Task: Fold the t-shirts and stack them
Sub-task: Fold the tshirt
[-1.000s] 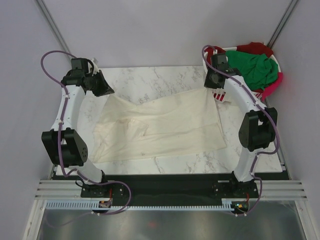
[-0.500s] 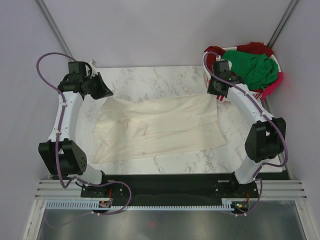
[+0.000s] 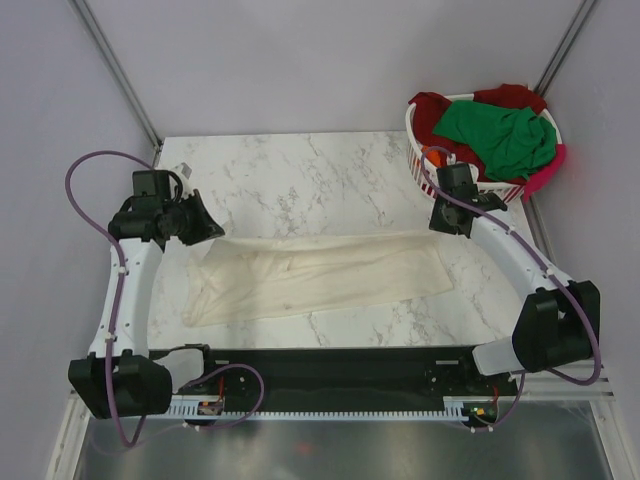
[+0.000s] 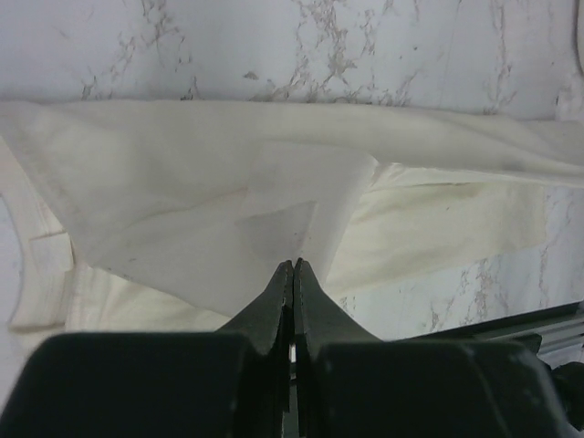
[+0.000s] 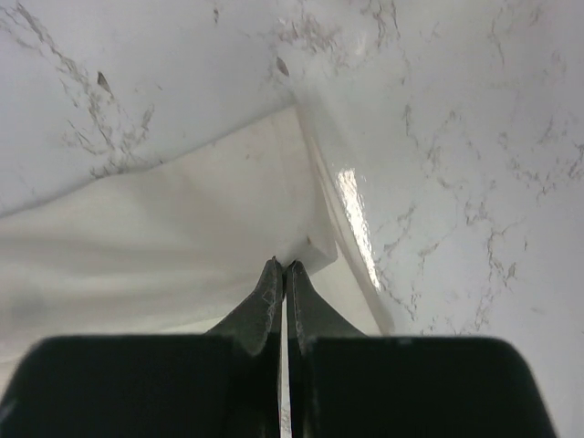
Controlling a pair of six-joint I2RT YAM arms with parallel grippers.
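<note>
Across the near half of the marble worktop (image 3: pixel 300 165) lies the cream t-shirt (image 3: pixel 330 275), drawn out into a long, narrow band running left to right. It is wrinkled and doubled over along its length; the left wrist view shows a thin upper layer over a yellower lower one. More t-shirts sit heaped in the white laundry basket (image 3: pixel 411 135) at the far right corner: a green t-shirt (image 3: pixel 500 135) on top and a dark red t-shirt (image 3: pixel 512 96) behind it, with scraps of orange and pink at the rim.

The left pincer (image 3: pixel 208 232) has its jaws pressed together on a lifted peak of the cream cloth near the band's left end. The right pincer (image 3: pixel 439 226) is likewise closed tight, nipping the cloth's edge at the band's far right corner.

The left arm (image 3: pixel 130 290) reaches forward along the worktop's left edge, its wrist turned inward toward the shirt. The right arm (image 3: pixel 510 250) stretches diagonally from its base toward the far side, wrist angled down at the cloth.
</note>
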